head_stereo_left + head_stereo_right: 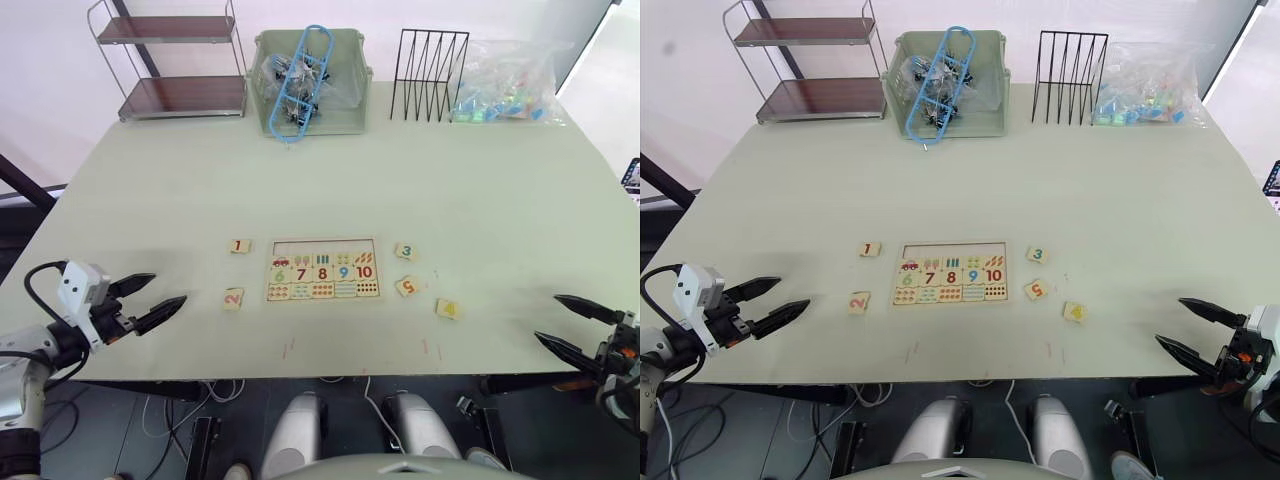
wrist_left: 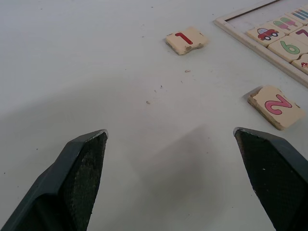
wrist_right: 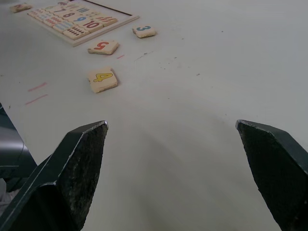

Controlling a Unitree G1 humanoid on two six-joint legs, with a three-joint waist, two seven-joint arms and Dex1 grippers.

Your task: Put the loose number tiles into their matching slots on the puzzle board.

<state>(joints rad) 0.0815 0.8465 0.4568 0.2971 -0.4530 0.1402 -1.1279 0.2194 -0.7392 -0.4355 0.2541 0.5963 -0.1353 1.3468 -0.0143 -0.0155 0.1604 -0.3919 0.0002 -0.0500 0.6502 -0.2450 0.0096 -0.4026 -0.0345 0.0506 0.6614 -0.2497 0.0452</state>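
I've got the puzzle board (image 1: 322, 269) dead centre of the table (image 1: 330, 180), top row empty. Tiles 1 (image 1: 239, 245) and 2 (image 1: 233, 297) sit left of it, 3 (image 1: 404, 251), 5 (image 1: 406, 286) and 4 (image 1: 447, 308) right. Left gripper (image 1: 150, 299) lower left, right gripper (image 1: 570, 323) lower right, both spread wide, holding nothing.

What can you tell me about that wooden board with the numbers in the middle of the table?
The puzzle board is a flat, pale-wood rectangle lying on the table, between both open grippers, which are clear of it. Inside its raised frame the top row is bare. Below come small pictures, then coloured numbers 6 to 10, then dot tiles. Nothing rests on it; the loose tiles lie apart on either side.
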